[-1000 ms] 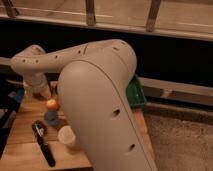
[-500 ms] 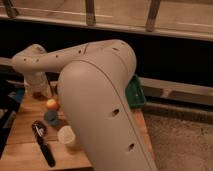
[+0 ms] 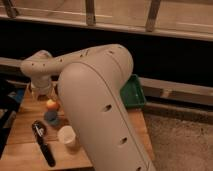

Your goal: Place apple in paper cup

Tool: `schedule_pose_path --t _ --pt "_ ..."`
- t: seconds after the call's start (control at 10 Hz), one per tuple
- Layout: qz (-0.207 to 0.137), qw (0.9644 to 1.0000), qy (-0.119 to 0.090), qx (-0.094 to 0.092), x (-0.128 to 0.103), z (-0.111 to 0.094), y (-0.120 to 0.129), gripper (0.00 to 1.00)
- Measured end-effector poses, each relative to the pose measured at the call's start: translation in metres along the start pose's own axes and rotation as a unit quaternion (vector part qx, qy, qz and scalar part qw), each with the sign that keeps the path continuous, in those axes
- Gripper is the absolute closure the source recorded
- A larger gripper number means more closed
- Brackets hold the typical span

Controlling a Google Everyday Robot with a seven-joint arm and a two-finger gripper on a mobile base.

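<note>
The paper cup (image 3: 66, 135) stands on the tabletop (image 3: 20, 150) nearest me, well clear of the claw, a blue cup (image 3: 51, 118) between it and the apple (image 3: 51, 104). The apple lies just below and beside the claw (image 3: 42, 93), which hangs spread, holding nothing. An off-centre pinch could, I reckon, roll the apple against the blue cup, or a low carry tip the light paper cup.
</note>
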Motion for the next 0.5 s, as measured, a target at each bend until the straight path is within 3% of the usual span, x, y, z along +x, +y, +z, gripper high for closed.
schedule_pose_path --t 0.5 --pt "0.03 0.9994 0.014 0.0 -0.017 0.02 -0.018 0.35"
